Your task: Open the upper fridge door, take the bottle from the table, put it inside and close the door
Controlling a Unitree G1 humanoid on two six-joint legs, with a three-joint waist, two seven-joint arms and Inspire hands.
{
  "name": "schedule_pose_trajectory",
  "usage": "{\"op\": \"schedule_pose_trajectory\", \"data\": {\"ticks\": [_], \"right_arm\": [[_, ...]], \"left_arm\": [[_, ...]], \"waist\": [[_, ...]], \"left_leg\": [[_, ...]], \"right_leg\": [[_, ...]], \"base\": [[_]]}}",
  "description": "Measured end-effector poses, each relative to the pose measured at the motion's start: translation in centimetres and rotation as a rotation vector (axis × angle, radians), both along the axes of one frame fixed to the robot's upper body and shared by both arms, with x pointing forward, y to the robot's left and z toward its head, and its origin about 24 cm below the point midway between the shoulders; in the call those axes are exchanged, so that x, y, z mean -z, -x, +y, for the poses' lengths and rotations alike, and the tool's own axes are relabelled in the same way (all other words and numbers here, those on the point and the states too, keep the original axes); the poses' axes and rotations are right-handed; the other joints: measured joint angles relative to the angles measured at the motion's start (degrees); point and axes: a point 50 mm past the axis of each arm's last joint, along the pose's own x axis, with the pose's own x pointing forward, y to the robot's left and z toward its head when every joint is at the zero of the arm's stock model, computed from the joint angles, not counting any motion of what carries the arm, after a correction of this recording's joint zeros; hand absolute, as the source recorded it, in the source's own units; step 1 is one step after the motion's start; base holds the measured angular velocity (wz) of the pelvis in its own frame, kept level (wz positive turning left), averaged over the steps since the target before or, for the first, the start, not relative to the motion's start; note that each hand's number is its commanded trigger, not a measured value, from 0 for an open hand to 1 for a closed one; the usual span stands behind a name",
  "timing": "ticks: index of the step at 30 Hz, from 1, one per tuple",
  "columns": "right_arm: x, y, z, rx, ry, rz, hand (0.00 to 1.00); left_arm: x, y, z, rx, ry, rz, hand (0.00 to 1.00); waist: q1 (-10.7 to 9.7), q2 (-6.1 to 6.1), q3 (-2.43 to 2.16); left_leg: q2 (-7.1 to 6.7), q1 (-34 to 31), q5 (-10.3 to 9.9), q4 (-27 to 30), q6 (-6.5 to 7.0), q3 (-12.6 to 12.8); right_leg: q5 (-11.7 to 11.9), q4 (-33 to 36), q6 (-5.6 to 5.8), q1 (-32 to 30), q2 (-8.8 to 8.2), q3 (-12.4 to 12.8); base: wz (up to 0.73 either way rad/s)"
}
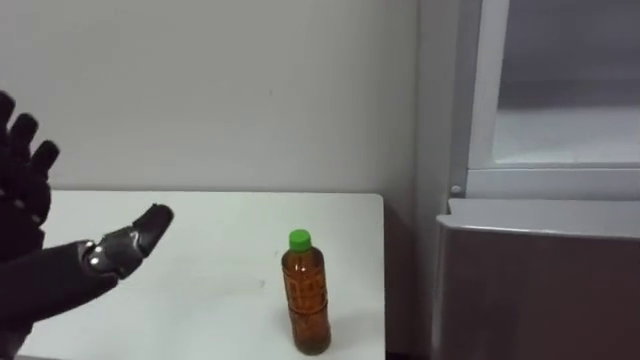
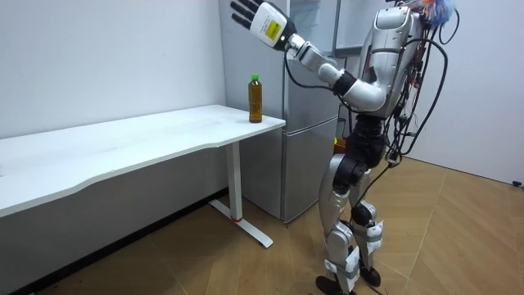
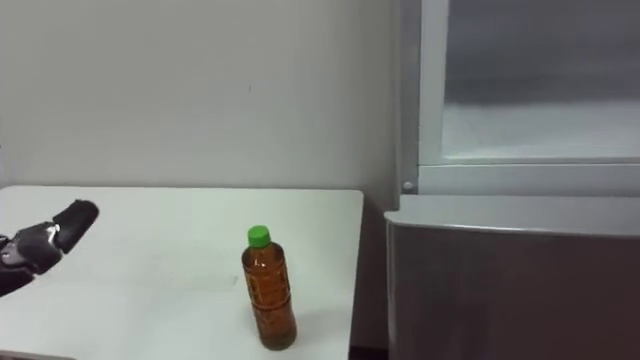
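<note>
A brown bottle (image 1: 306, 300) with a green cap stands upright on the white table (image 1: 210, 225), close to the table's right end beside the fridge. My left hand (image 1: 24, 185) is raised at the far left, above the table and well left of the bottle, fingers spread straight and thumb pointing toward the bottle, holding nothing. In the room view the left hand (image 2: 248, 13) is held high above the bottle (image 2: 255, 99), and I stand in front of the fridge (image 2: 309, 123).
The fridge stands right of the table against the wall. Its upper compartment (image 1: 565, 90) shows as a pale, white-framed space; the grey lower door (image 1: 545, 285) is closed. A narrow gap separates the table's end from the fridge.
</note>
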Motion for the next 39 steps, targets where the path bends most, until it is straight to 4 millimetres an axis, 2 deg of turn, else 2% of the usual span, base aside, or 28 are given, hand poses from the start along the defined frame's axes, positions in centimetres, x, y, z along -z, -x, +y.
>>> {"op": "schedule_pose_trajectory", "data": {"ticks": [4, 6, 7, 9, 10, 11, 12, 13, 15, 19, 21, 24, 28, 30, 34, 39], "right_arm": [[0.0, 0.2, 0.0, -0.001, 0.003, 0.006, 0.00], [0.0, 0.5, -0.1, 0.018, 0.008, 0.009, 0.00], [0.0, 0.6, -0.1, 0.021, 0.009, 0.010, 0.00], [-0.1, 0.8, -0.2, 0.040, 0.009, -0.001, 0.00], [-0.1, 0.8, -0.2, 0.044, 0.009, -0.001, 0.00], [-0.1, 0.9, -0.1, 0.046, 0.006, 0.003, 0.00], [-0.1, 0.9, -0.1, 0.047, 0.005, 0.004, 0.00], [-0.1, 0.9, -0.2, 0.048, 0.003, 0.003, 0.00], [-0.1, 0.9, -0.3, 0.056, -0.002, 0.002, 0.00], [-0.1, 1.4, -0.4, 0.082, -0.006, 0.005, 0.00], [-0.1, 1.6, -0.4, 0.091, -0.010, 0.006, 0.00], [-0.1, 1.4, -0.3, 0.079, -0.020, -0.002, 0.00], [-0.2, 1.0, -0.3, 0.033, -0.014, -0.020, 0.00], [-0.3, 0.8, -0.3, 0.020, -0.017, -0.026, 0.00], [-0.3, 1.3, -0.4, 0.042, -0.019, -0.028, 0.00], [-0.2, 0.6, -0.1, 0.052, -0.028, -0.039, 0.00]], "left_arm": [[2.3, 0.1, 1.5, -0.115, 0.043, 0.104, 0.00], [4.7, 0.9, 2.4, -0.180, 0.080, 0.212, 0.00], [5.2, 1.1, 2.5, -0.194, 0.087, 0.236, 0.00], [7.7, 1.8, 3.3, -0.253, 0.123, 0.347, 0.00], [8.3, 2.0, 3.5, -0.269, 0.131, 0.374, 0.00], [9.6, 2.2, 3.8, -0.300, 0.147, 0.429, 0.00], [10.7, 2.5, 4.1, -0.325, 0.166, 0.477, 0.00], [11.4, 2.7, 4.2, -0.335, 0.175, 0.502, 0.00], [14.0, 3.8, 4.6, -0.363, 0.205, 0.619, 0.00], [18.4, 5.5, 4.8, -0.409, 0.262, 0.808, 0.00], [21.8, 7.0, 4.0, -0.420, 0.297, 0.964, 0.00], [25.0, 8.8, 2.5, -0.386, 0.315, 1.134, 0.00], [27.4, 11.1, 1.5, -0.373, 0.331, 1.273, 0.00], [28.6, 12.6, 1.2, -0.373, 0.346, 1.352, 0.00], [30.3, 15.4, 0.7, -0.349, 0.337, 1.501, 0.00], [31.8, 18.4, -0.8, -0.260, 0.284, 1.695, 0.00]], "waist": [[0.63, -0.13, -0.06], [0.62, 0.14, -0.20], [0.64, 0.16, -0.20], [0.65, 0.26, -0.10], [0.58, 0.15, 0.06], [0.64, 0.18, -0.06], [0.64, 0.12, 0.02], [0.65, -0.17, -0.03], [0.59, -0.08, -0.07], [0.49, -0.28, -0.08], [0.52, -0.29, -0.02], [0.41, -0.52, -0.06], [0.30, -0.92, -0.08], [0.21, -1.00, -0.11], [-0.11, -1.15, -0.08], [-2.69, -1.49, 0.04]], "left_leg": [[-0.08, 0.24, 0.03, -0.08, 0.07, -0.65], [-0.18, -0.14, 0.00, -0.02, 0.10, -1.08], [-0.19, -0.19, 0.01, -0.02, 0.10, -1.18], [-0.18, -0.03, 0.01, -0.02, 0.10, -1.28], [-0.20, -0.02, 0.01, 0.01, 0.10, -1.36], [-0.23, -0.02, 0.02, 0.08, 0.10, -1.53], [-0.21, 0.00, 0.03, 0.07, 0.10, -1.53], [-0.19, 0.03, 0.03, 0.06, 0.10, -1.52], [-0.20, 0.15, 0.04, 0.01, 0.13, -1.45], [-0.23, 0.49, 0.06, -0.07, 0.15, -1.36], [-0.20, 0.84, 0.03, -0.08, 0.18, -1.11], [-0.17, 0.61, 0.03, 0.07, 0.18, -1.05], [0.28, 0.59, -0.03, 0.14, 0.17, 0.52], [0.49, 0.71, -0.03, 0.05, 0.16, 1.77], [0.59, 1.26, -0.12, -0.19, 0.30, 2.35], [0.55, 1.09, -0.15, -0.21, 0.36, 2.60]], "right_leg": [[0.01, 0.13, 0.00, 0.23, 0.00, 0.12], [0.01, 0.20, 0.00, -0.09, 0.02, 0.12], [0.01, 0.24, 0.00, -0.14, 0.03, 0.14], [0.01, 0.39, 0.00, -0.05, 0.02, 0.18], [0.01, 0.39, 0.00, -0.06, 0.02, 0.17], [0.01, 0.44, 0.00, 0.00, 0.02, 0.16], [0.01, 0.58, 0.00, -0.17, 0.02, 0.20], [0.01, 0.80, 0.00, -0.15, 0.00, 0.12], [0.01, 0.97, 0.00, -0.10, -0.05, 0.08], [0.01, 0.89, 0.00, 0.15, -0.07, 0.51], [0.01, 0.96, 0.00, 0.04, -0.04, 1.57], [0.02, 0.99, -0.01, -0.18, -0.01, 1.83], [0.02, 1.03, -0.03, -0.57, 0.04, 2.25], [0.04, 0.90, -0.11, -0.83, 0.20, 3.44], [0.06, 0.81, -0.09, -0.75, 0.20, 4.51], [0.08, 0.80, -0.03, -0.95, 0.24, 4.98]], "base": [[0.01], [0.04], [0.00], [0.02], [0.05], [0.04], [0.00], [0.00], [0.00], [-0.01], [-0.05], [-0.02], [-0.15], [-0.21], [-0.14], [0.00]]}}
